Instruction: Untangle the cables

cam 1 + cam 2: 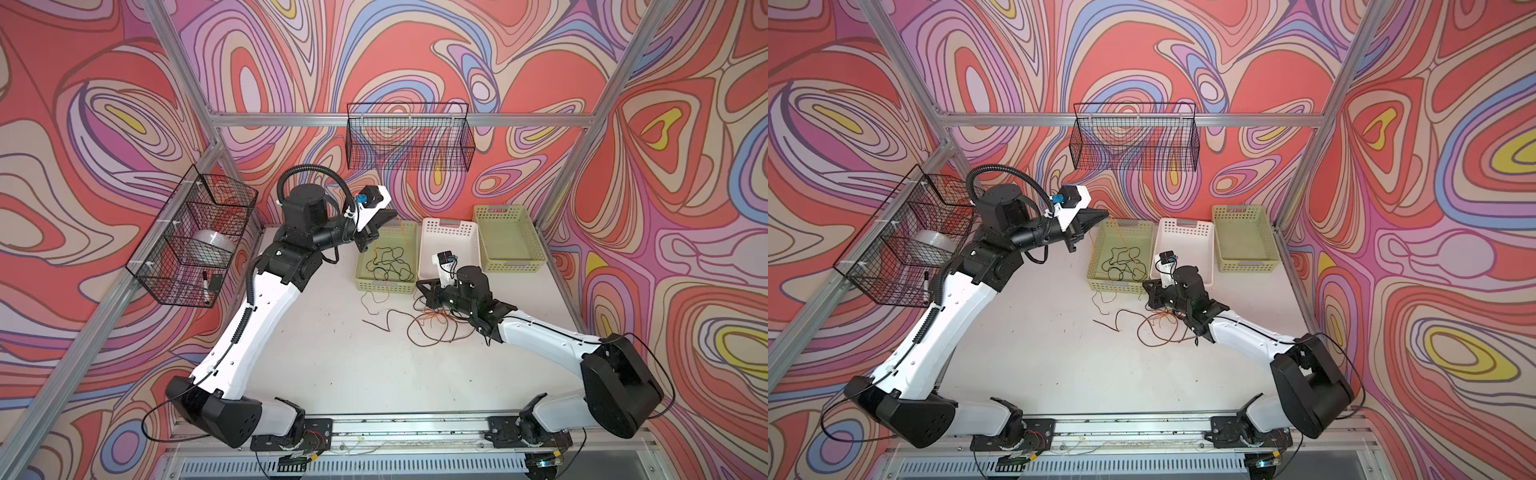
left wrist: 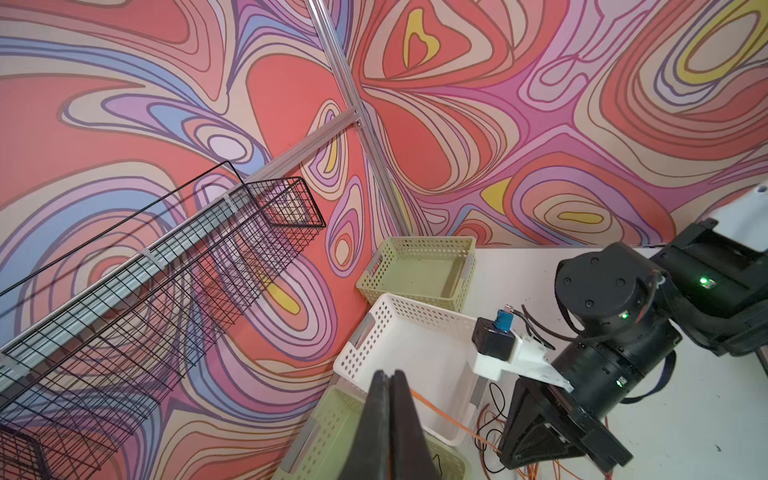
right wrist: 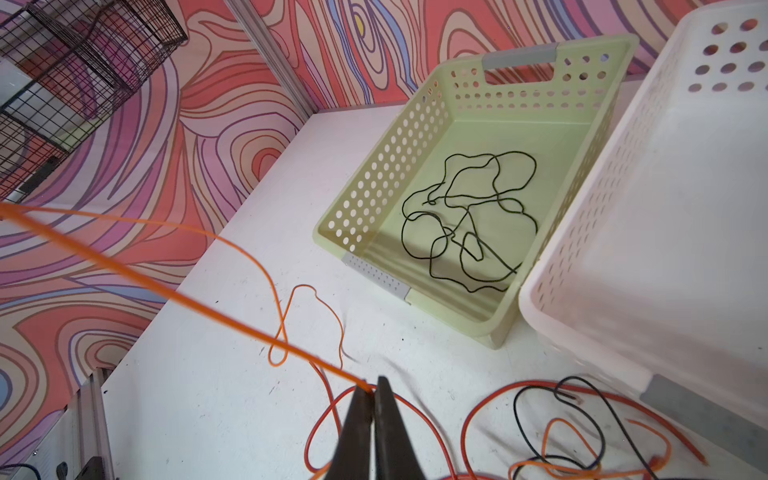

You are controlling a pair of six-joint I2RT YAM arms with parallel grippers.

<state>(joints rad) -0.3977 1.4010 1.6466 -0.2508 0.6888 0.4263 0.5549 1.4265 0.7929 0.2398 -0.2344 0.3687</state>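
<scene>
Pinches orange cable [image 3: 166,289] in right pincer [image 3: 372,388], low over bench [image 3: 208,415]; grips same cable in raised left pincer [image 2: 390,378], strand taut between them. Shows dark cable [image 3: 469,212] coiled inside green basket [image 3: 374,187], brown cable [image 1: 376,325] loose on bench near right pincer.

In the right wrist view the orange cable [image 3: 174,296] blurs near the camera and runs off the picture's edge — its far end is unseen. The tangle [image 3: 559,420] of thin strands is cut off there too, as is the white basket [image 3: 665,208]. In both top views the right end effector [image 1: 419,283] and its wrist cover part of the tangle on the bench [image 1: 332,353], hiding the crossings beneath. In the left wrist view the left end effector [image 2: 388,375] is cropped — only its tips show.
</scene>
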